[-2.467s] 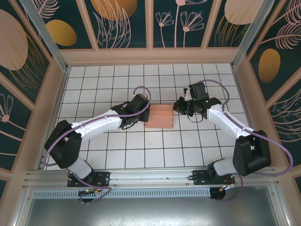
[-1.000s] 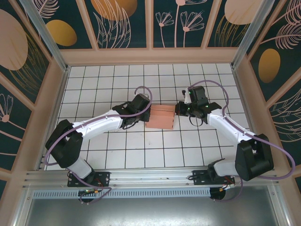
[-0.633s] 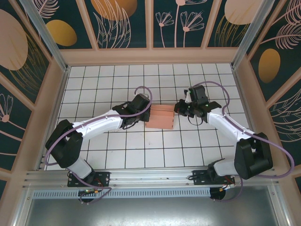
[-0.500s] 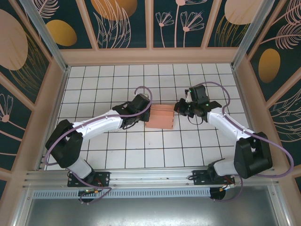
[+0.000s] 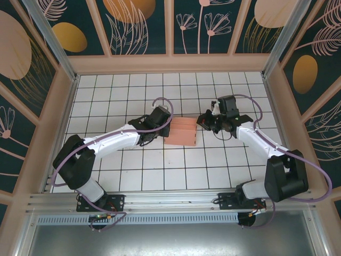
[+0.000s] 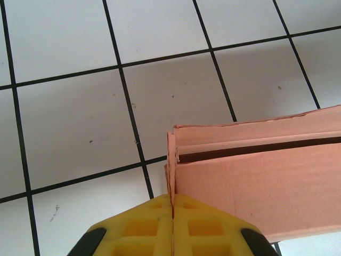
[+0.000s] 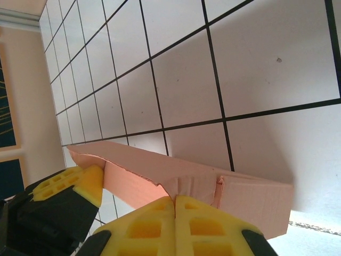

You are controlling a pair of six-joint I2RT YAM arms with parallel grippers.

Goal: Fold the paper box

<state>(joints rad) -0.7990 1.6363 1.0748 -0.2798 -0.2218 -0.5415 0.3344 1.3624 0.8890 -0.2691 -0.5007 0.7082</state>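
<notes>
The salmon-pink paper box (image 5: pixel 180 132) lies as a partly folded low box in the middle of the tiled floor. My left gripper (image 5: pixel 167 126) is at its left end, shut on a thin upright end flap. In the left wrist view the yellow fingertips (image 6: pixel 154 213) pinch that flap's edge, and the paper box (image 6: pixel 256 176) runs off to the right. My right gripper (image 5: pixel 201 120) is at the box's right end. In the right wrist view it (image 7: pixel 175 201) is shut on a creased flap of the paper box (image 7: pixel 160 170). The left gripper's yellow finger (image 7: pixel 69 186) shows at the far end.
White tiles with black grid lines (image 5: pixel 160 170) surround the box on all sides. Beige walls with dark patterned panels (image 5: pixel 170 61) enclose the floor at the back and both sides. The arm bases (image 5: pixel 101 202) sit at the near edge.
The right wrist has swung a little to the right and turned while its fingertips stayed at the box's right end. The left arm and the box have hardly moved.
</notes>
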